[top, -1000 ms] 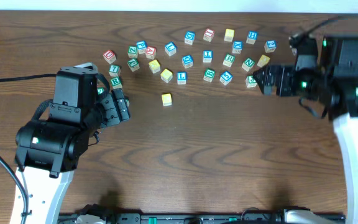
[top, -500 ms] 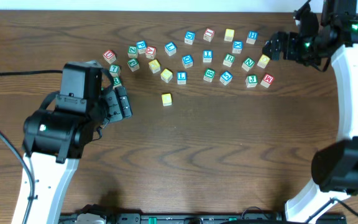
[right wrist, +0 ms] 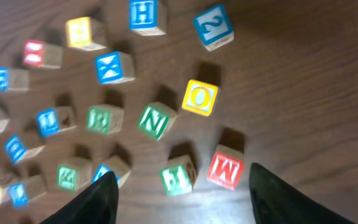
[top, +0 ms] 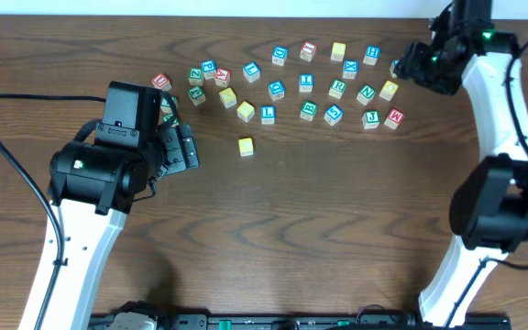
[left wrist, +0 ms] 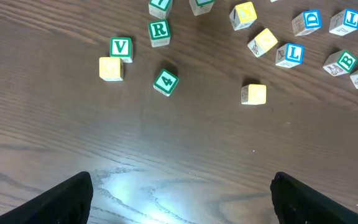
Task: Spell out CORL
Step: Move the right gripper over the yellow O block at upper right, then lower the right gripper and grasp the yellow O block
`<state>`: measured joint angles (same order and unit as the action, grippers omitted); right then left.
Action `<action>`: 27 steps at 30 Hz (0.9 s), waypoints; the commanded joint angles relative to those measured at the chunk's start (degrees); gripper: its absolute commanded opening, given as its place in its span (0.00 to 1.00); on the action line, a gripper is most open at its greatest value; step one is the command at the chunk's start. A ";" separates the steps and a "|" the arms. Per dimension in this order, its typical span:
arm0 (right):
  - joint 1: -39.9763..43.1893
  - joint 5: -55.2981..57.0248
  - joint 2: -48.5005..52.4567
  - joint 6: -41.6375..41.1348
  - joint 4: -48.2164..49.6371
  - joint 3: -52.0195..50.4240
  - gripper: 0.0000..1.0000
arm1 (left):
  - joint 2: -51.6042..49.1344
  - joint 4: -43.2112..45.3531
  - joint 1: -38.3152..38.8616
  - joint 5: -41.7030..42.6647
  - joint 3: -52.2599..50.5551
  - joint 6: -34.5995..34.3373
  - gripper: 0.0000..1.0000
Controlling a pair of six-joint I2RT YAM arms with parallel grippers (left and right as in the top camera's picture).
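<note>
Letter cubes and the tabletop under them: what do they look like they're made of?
Letter cubes: most likely wood. The sides are pale and unpainted, and the faces are printed in flat blue, green, red or yellow. Table: dark brown with wood grain, either real wood or a laminate. The finish is slightly glossy, since a patch of light glares off it.

Cubes point(top: 306, 83) are scattered across the far half of the table point(top: 319, 238), with a lone cube point(top: 246, 146) set just before the L cube point(top: 267, 114).

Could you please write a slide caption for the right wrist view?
The right tool hovers open above scattered letter blocks, among them a yellow O block and a red M block.
</note>
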<state>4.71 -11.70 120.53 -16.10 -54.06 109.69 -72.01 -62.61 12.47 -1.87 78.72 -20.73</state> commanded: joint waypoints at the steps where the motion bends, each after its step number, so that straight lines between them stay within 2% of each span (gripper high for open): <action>1: -1.57 4.39 2.69 -6.73 1.40 1.07 0.61 | -0.35 -0.04 -0.31 -0.74 0.92 0.55 0.90; 8: -3.67 8.41 7.56 -7.52 7.06 1.07 0.59 | -0.35 -0.11 -0.31 -0.74 0.92 0.52 0.90; 14: -4.83 14.21 10.45 -7.45 8.02 1.07 0.61 | -0.35 -0.13 -0.31 -0.72 0.92 0.52 0.90; 27: -5.14 15.43 14.47 -7.45 11.69 1.07 0.63 | -0.35 -0.13 -0.31 -0.74 0.92 0.50 0.90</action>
<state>0.12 2.15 133.29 -23.00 -42.68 109.71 -72.01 -62.63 12.47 -1.87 78.72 -20.73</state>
